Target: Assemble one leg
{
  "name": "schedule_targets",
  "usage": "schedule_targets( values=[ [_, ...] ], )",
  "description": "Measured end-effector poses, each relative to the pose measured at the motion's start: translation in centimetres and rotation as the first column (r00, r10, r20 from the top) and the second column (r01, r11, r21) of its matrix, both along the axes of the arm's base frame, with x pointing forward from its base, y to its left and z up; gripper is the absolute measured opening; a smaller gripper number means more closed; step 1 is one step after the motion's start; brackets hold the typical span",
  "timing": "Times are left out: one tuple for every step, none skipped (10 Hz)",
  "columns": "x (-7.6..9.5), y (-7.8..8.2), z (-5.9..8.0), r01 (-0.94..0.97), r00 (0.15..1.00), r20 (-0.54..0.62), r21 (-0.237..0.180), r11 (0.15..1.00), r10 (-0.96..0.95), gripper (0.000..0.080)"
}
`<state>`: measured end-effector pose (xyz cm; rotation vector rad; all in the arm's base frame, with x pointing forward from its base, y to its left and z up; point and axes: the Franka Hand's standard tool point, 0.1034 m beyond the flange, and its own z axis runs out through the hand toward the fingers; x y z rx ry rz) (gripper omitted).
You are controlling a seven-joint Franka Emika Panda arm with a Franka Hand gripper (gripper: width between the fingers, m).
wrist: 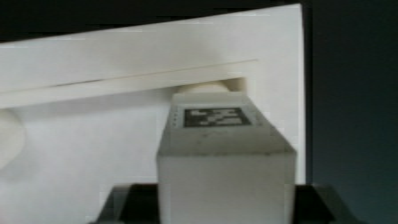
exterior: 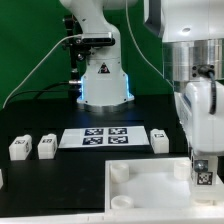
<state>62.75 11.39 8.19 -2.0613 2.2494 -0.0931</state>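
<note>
Exterior view, starting from its left:

1. Two spare white blocks [exterior: 20, 147] [exterior: 46, 146] stand side by side on the black table [exterior: 50, 190]. They are close together but not touching.
2. The marker board [exterior: 110, 137] lies flat near the middle of the table. It is in front of the arm's base [exterior: 105, 80].
3. A third spare block [exterior: 160, 138] stands just beside the marker board's edge on the exterior view's right.
4. The large white tray piece [exterior: 150, 190] fills the foreground. A round corner socket [exterior: 120, 172] rises at its near-left corner, and another socket [exterior: 180, 170] rises further toward the exterior view's right.
5. The gripper [exterior: 203, 160] hangs vertically over the tray piece on the exterior view's right.

Tool state: the fingers are closed against the leg [exterior: 203, 175] and hold it upright. The leg projects straight down from between the fingers. Its tagged face points toward the exterior camera.

Position of the leg:

- The leg is above the tray piece, with its lower end in the socket at the near-right corner.
- It is well apart from the three spare blocks.

Wrist view: the leg [wrist: 222, 160] runs centrally away from the camera between two dark finger bodies. Its tag [wrist: 214, 115] is visible near the far end. The white surface of the tray piece lies beyond it.
</note>
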Motion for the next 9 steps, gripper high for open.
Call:
schedule_targets(
  values=[
    [-0.02, 0.03, -0.05, -0.034, 0.999, 0.0, -0.004, 0.999, 0.034, 0.0355],
    [0.0, 0.02, -0.04, -0.074, 0.997, 0.0, -0.01, 0.997, 0.074, 0.0355],
    [0.15, -0.03, 0.05, -0.302, 0.953, -0.003, -0.04, 0.952, 0.302, 0.0549],
    [0.25, 0.08, 0.12, -0.46, 0.888, -0.008, -0.059, 0.886, 0.46, 0.0549],
    [0.29, 0.24, 0.16, -0.57, 0.821, -0.012, -0.069, 0.819, 0.57, 0.0631],
    [0.28, 0.16, 0.13, -0.608, 0.793, -0.016, -0.075, 0.791, 0.608, 0.0644],
    [0.31, 0.09, 0.14, -0.705, 0.707, -0.025, -0.087, 0.703, 0.706, 0.0644],
    [0.31, 0.07, 0.14, -0.76, 0.648, -0.031, -0.094, 0.643, 0.761, 0.0649],
    [0.31, 0.07, 0.14, -0.791, 0.609, -0.035, -0.097, 0.604, 0.792, 0.0649]
  ],
)
